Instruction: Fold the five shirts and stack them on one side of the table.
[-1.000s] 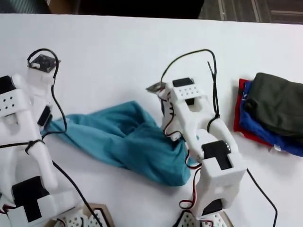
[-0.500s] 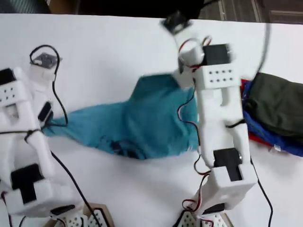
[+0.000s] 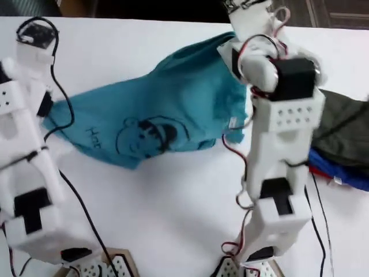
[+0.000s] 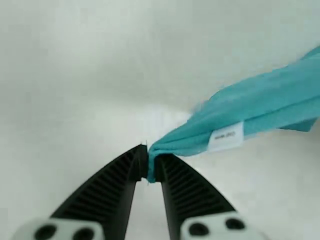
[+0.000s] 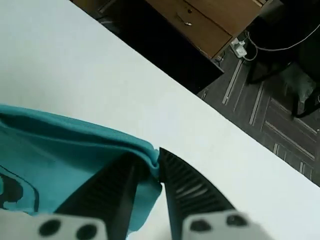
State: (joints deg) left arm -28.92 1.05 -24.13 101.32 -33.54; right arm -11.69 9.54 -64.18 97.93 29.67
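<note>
A teal shirt (image 3: 167, 115) is seen stretched across the white counter (image 3: 173, 219) between the two arms, and it is gripped at both ends. In the left wrist view, the left hand (image 4: 148, 162) is clenched on a bunched tip of the shirt's fabric: the two black ribbed fingers (image 4: 122, 175) are pressed together with the cloth pinched between their tips, and from there the shirt is drawn away from the hand in a narrow band over the counter. A small white label (image 4: 225, 136) is sewn to that band, near the pinched tip. In the right wrist view, the right hand (image 5: 157, 160) is likewise closed on a folded edge of the shirt, the cloth being held just at the fingertips, with the rest of the shirt spread out to one side of the hand. In the high view, the left arm's end of the shirt is placed at the left side of the counter, while the right arm's end is carried toward the far edge. A dark line drawing of a face (image 3: 147, 135) is shown on the spread cloth. At the right side of the counter, beside the right arm, a folded dark green shirt (image 3: 346, 127) is laid on a folded blue shirt (image 3: 340, 170)
</note>
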